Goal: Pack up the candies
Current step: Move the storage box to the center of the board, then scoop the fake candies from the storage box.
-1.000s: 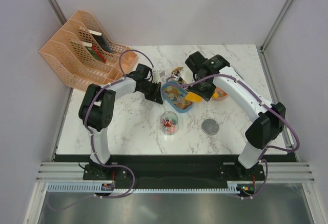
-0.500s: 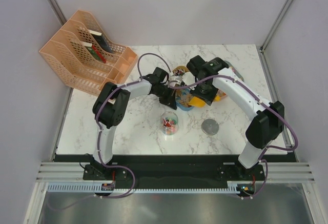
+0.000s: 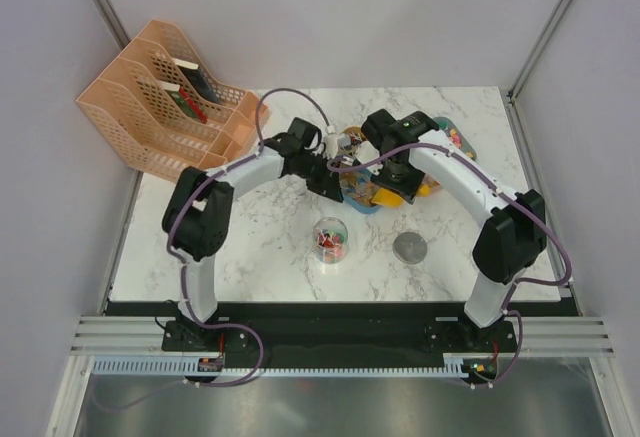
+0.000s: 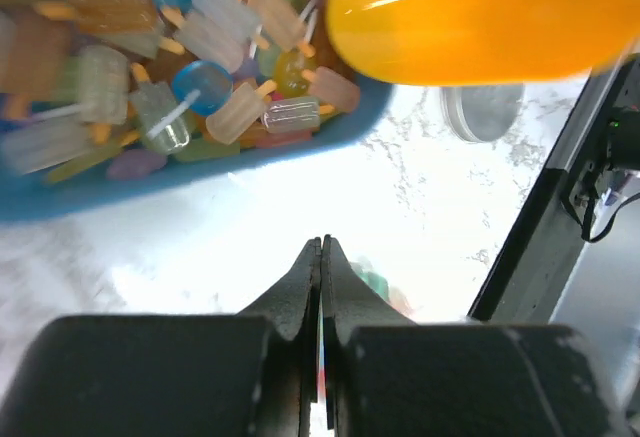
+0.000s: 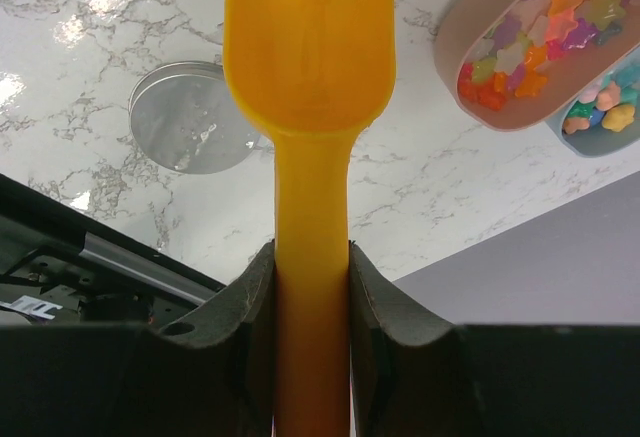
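Right gripper [image 5: 312, 262] clamped on the orange scoop [image 5: 308, 47] — handle running straight out, bowl at the blue tray's [image 4: 60, 202] rim, candies [image 4: 200, 87] just left. Left gripper [image 4: 321, 252] pinched together, empty.

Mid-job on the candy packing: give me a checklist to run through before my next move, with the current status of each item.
1. Right fingers clamped on the handle of the yellow-orange plastic scoop: ok.
2. Left fingers shut and empty, just short of the blue oval tray: ok.
3. Tray holds plenty of candies: ok.
4. Scoop loaded: cannot tell; the face shown to the right wrist camera carries no candies.
5. Clear plastic cup upright, uncovered, partly filled: ok.
6. Round silver lid lying on the marble table, apart from the cup: ok.
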Controlling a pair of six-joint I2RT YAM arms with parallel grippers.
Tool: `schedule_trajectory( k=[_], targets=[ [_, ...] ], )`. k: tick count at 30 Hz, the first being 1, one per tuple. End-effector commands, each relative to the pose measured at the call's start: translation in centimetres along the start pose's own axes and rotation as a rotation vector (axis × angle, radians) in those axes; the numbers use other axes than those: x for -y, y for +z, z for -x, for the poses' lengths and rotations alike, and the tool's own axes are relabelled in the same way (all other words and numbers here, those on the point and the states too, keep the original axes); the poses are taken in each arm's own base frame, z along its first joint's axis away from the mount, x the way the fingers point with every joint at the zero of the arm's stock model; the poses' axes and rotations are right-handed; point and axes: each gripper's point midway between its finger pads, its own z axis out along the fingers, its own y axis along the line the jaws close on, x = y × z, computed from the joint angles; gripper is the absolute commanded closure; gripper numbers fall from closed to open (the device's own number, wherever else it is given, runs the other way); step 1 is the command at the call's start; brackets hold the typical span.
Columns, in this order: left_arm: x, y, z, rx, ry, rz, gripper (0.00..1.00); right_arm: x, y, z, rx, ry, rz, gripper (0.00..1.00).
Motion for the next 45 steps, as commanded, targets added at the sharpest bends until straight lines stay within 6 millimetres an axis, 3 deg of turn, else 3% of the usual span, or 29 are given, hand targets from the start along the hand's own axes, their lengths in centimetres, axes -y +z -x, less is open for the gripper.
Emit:
schedule_trajectory(
  k=[1,5,6,10,11,21,26,30,45],
  targets=[
    [2.4,-7.6,4.8,0.189,0.271,0.083,0.98,0.1,-1.0,-1.6,-0.081,-0.014,0.003,1.00],
    [-1.1,-9.5,6.7,0.263,0.378,0.326,0.98,0.6,-0.5,-1.1,-0.102,-0.016,-0.008,1.00],
    [-3.5,-9.9,6.8,0.272,0.356,0.445,0.98,0.7,-0.5,-0.9,-0.101,-0.016,-0.012,1.00],
    [-8.3,-9.3,7.5,0.269,0.315,0.608,0.98,1.1,-0.1,-0.5,-0.117,-0.014,-0.025,1.00],
    [-9.8,-8.0,6.8,0.236,0.297,0.617,0.98,1.1,0.1,-0.3,-0.122,-0.017,-0.024,1.00],
    [-14.6,-5.4,7.5,0.225,0.200,0.655,0.98,0.4,1.1,-0.6,-0.173,-0.054,-0.021,1.00],
    [-14.6,-4.1,8.0,0.229,0.185,0.576,0.98,0.0,2.2,0.2,-0.188,-0.071,0.004,1.00],
    [-12.9,-2.7,8.3,0.233,0.155,0.457,0.98,0.1,3.0,1.0,-0.197,-0.074,0.017,1.00],
    [-10.8,-0.7,6.7,0.203,0.104,0.289,0.98,0.0,5.9,2.4,-0.246,-0.075,0.052,1.00]
  ],
)
